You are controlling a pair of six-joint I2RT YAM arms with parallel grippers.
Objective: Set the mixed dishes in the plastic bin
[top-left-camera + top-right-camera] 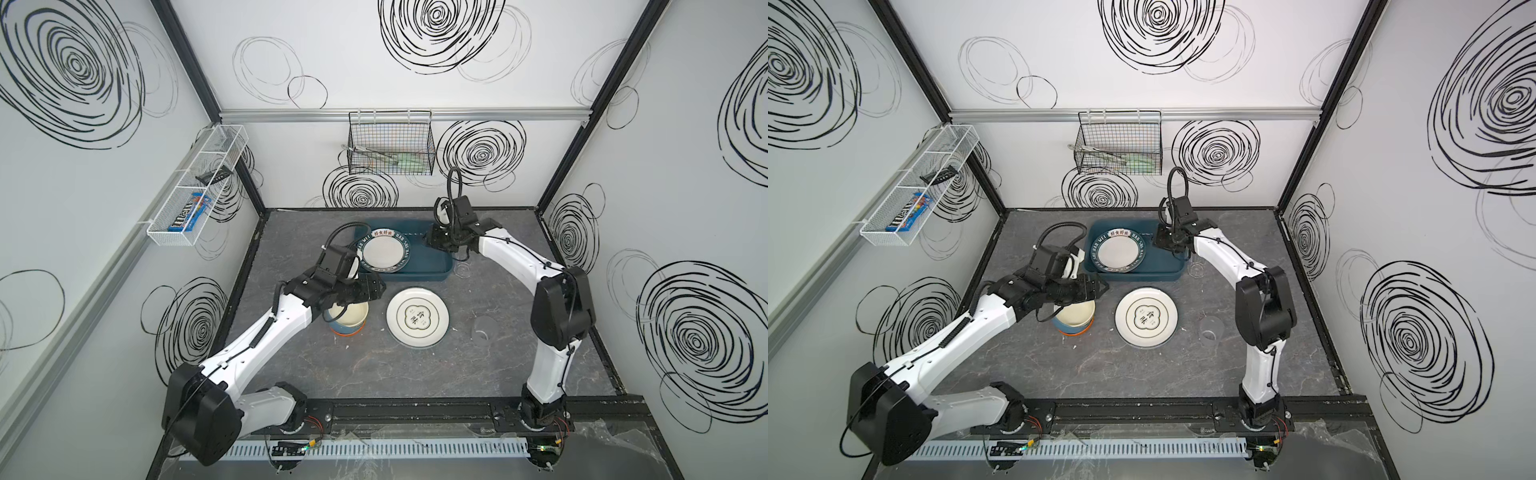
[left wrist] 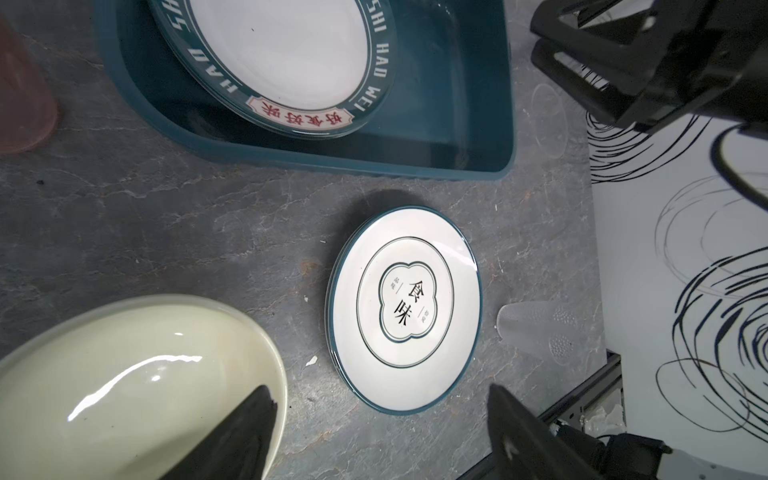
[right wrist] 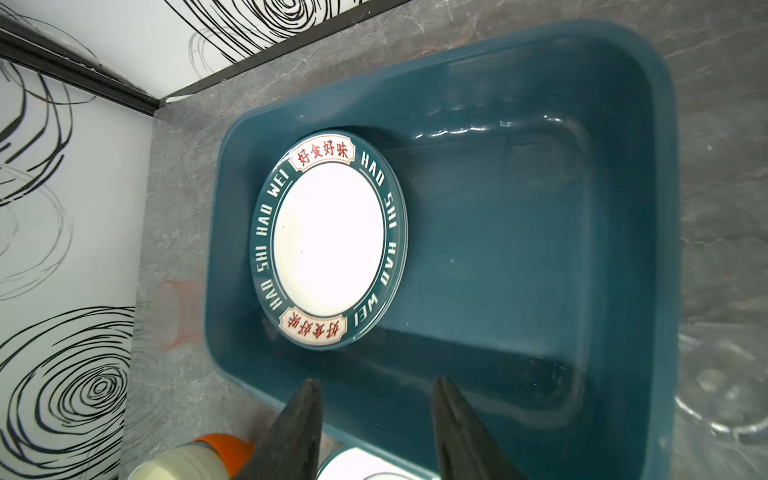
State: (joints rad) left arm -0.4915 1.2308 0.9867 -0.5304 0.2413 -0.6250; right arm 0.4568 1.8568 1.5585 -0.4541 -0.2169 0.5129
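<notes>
The teal plastic bin (image 1: 434, 262) stands at the back middle and holds a teal-rimmed plate (image 1: 384, 251) at its left end. My right gripper (image 3: 375, 381) hangs open and empty over the bin's right part (image 3: 519, 249). On the table in front of the bin lies a white plate (image 1: 417, 316) with black characters. To its left stand the nested bowls (image 1: 351, 322), cream inside. My left gripper (image 2: 380, 390) is open above them, one finger over the bowl rim (image 2: 266, 353). A clear tumbler (image 1: 484, 328) lies right of the plate, and a pink tumbler (image 3: 178, 313) stands left of the bin.
Another clear tumbler (image 1: 462, 270) sits by the bin's right front corner, under the right forearm. A black wire basket (image 1: 390, 143) hangs on the back wall and a white mesh shelf (image 1: 195, 187) on the left wall. Black frame rails edge the table.
</notes>
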